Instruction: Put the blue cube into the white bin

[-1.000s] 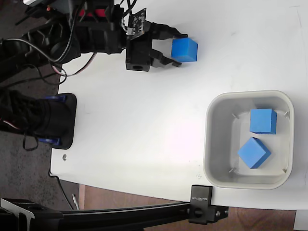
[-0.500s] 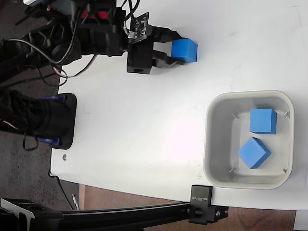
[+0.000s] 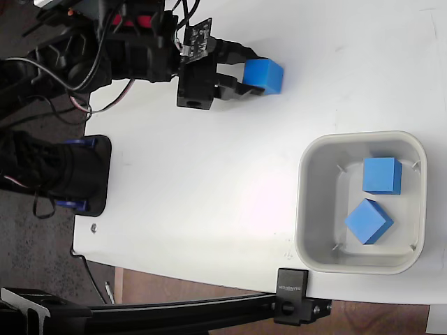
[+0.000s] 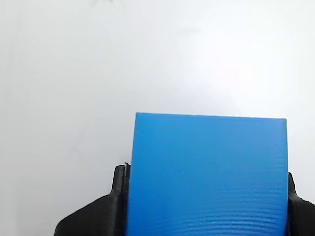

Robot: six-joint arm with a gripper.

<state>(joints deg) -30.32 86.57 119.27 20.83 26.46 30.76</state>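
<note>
While two matching cubes (image 3: 381, 174) lie in the off-white plastic bin (image 3: 307, 209), the black two-finger gripper (image 3: 253, 72) clamps a bright-blue matte cube (image 3: 264, 75).

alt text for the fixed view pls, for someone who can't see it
A black robot gripper holds a blue cube between its jaws at the top of a white table. At lower right, a white bin contains two more blue cubes.
</note>
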